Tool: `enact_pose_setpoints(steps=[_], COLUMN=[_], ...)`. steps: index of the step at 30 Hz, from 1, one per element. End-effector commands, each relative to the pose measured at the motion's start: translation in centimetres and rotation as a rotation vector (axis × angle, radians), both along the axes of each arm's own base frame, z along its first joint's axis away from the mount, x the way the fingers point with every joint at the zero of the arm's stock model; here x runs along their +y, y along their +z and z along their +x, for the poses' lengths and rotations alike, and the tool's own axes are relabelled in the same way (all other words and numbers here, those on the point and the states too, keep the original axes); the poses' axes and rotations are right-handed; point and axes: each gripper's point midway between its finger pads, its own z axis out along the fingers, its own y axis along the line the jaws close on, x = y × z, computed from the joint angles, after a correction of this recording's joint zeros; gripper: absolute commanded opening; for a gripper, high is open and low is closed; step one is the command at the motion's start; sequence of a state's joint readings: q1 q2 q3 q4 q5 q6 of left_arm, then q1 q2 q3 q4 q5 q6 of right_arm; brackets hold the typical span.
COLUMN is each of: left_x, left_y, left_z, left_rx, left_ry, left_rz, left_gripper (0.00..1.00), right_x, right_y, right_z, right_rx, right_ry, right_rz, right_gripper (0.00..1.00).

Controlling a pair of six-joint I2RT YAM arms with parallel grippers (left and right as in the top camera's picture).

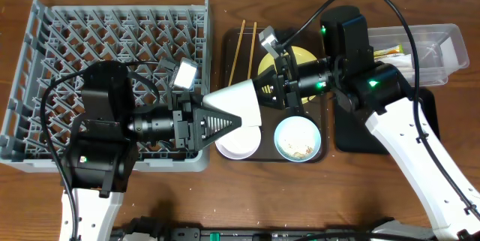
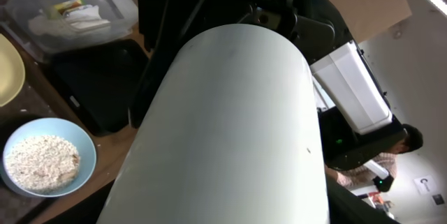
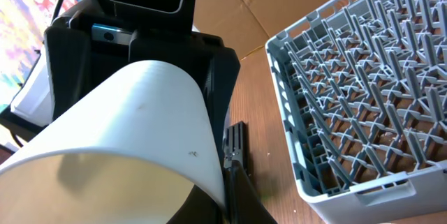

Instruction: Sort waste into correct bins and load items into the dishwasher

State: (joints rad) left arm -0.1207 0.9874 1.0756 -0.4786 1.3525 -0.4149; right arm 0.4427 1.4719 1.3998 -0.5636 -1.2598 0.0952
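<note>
A white cup (image 1: 238, 104) is held on its side above the brown serving tray (image 1: 225, 53), between both grippers. My left gripper (image 1: 234, 117) holds its narrow end; the cup (image 2: 230, 126) fills the left wrist view and hides the jaws. My right gripper (image 1: 264, 91) pinches the cup's rim (image 3: 133, 112), one finger (image 3: 230, 175) against the wall. On the tray lie two chopsticks (image 1: 244, 49), a pale-yellow plate (image 1: 292, 59), a white bowl (image 1: 238, 143) and a light-blue bowl (image 1: 298, 139) with rice crumbs. The grey dish rack (image 1: 112, 38) stands at the left.
A clear tub (image 1: 431, 49) at the right holds the white napkin and the snack wrapper. A black tray (image 1: 352, 132) lies in front of it, partly under my right arm. The rack's near corner (image 3: 363, 91) shows beside the cup in the right wrist view.
</note>
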Motion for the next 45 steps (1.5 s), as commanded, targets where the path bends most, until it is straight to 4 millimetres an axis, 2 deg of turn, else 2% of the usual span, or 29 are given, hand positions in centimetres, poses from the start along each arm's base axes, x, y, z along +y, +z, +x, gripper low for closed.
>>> enact_pose_setpoints(steps=[1,2,3,4,6,8,11,13,15,16,17,18,19,22,24,26,29,32,36,41,45], left_x=[0.2,0.3,0.3,0.4,0.7,1.3,3.4,8.6,11.3,14.5,16.1,18.8,20.5,24.3,26.0,27.4,29.6,31.4,32.2,31.7,31.4], left_y=[0.7,0.6,0.5,0.4,-0.1,-1.0,-3.2,-7.5,-8.9,-10.3,-10.9,-12.0,-12.6,-13.6,-13.8,-14.0,-14.6,-15.6,-17.4,-19.7,-19.6], left_z=[0.6,0.8,1.0,1.2,1.9,2.9,4.6,5.8,5.6,4.9,4.4,3.1,2.2,0.1,-0.5,-0.7,-0.7,-0.2,2.1,3.9,4.1], left_rx=[-0.059,-0.059,-0.06,-0.061,-0.06,-0.045,0.008,0.131,0.176,0.251,0.289,0.364,0.417,0.523,0.557,0.595,0.665,0.741,0.791,0.842,0.832], left_ry=[0.044,0.053,0.066,0.077,0.128,0.202,0.362,0.656,0.785,0.942,1.013,1.134,1.214,1.381,1.449,1.504,1.583,1.624,1.566,1.461,1.437], left_rz=[0.017,0.022,0.028,0.034,0.063,0.106,0.212,0.434,0.537,0.644,0.694,0.78,0.83,0.949,0.988,1.001,1.009,1.009,0.974,0.962,0.951], left_gripper=[0.7,0.7,0.69,0.67,0.67,0.67,0.67,0.67,0.67,0.67,0.67,0.67,0.67,0.68,0.69,0.76,0.76,0.76,0.74,0.73,0.75], right_x=[0.4,0.4,0.2,0.1,-0.6,-1.8,-4.1,-7.6,-8.8,-9.6,-9.8,-10.0,-10.0,-9.9,-9.8,-9.7,-9.7,-9.7,-9.7,-9.8,-9.8], right_y=[-0.8,-0.8,-0.8,-0.8,-1.3,-1.9,-2.7,-4.6,-5.6,-6.6,-7.0,-7.6,-7.8,-8.2,-8.2,-8.2,-8.2,-8.3,-8.3,-8.5,-8.5], right_z=[0.7,0.7,0.8,0.9,2.1,3.4,5.0,6.1,6.0,5.7,5.5,5.1,4.9,4.6,4.6,4.7,4.7,4.7,4.6,4.3,4.2], right_rx=[-0.021,-0.021,-0.02,-0.02,-0.02,-0.014,-0.004,0.015,0.025,0.046,0.059,0.081,0.092,0.104,0.103,0.102,0.102,0.105,0.105,0.119,0.122], right_ry=[-0.052,-0.052,-0.058,-0.063,-0.127,-0.205,-0.335,-0.522,-0.58,-0.607,-0.61,-0.607,-0.602,-0.592,-0.59,-0.59,-0.59,-0.589,-0.587,-0.582,-0.582], right_rz=[-0.048,-0.048,-0.049,-0.05,-0.084,-0.126,-0.205,-0.37,-0.446,-0.511,-0.53,-0.559,-0.568,-0.579,-0.578,-0.577,-0.577,-0.579,-0.579,-0.591,-0.592], right_gripper=[0.15,0.32,0.55,0.61,0.67,0.69,0.69,0.7,0.72,0.73,0.73,0.73,0.73,0.73,0.73,0.73,0.73,0.74,0.74,0.74,0.74])
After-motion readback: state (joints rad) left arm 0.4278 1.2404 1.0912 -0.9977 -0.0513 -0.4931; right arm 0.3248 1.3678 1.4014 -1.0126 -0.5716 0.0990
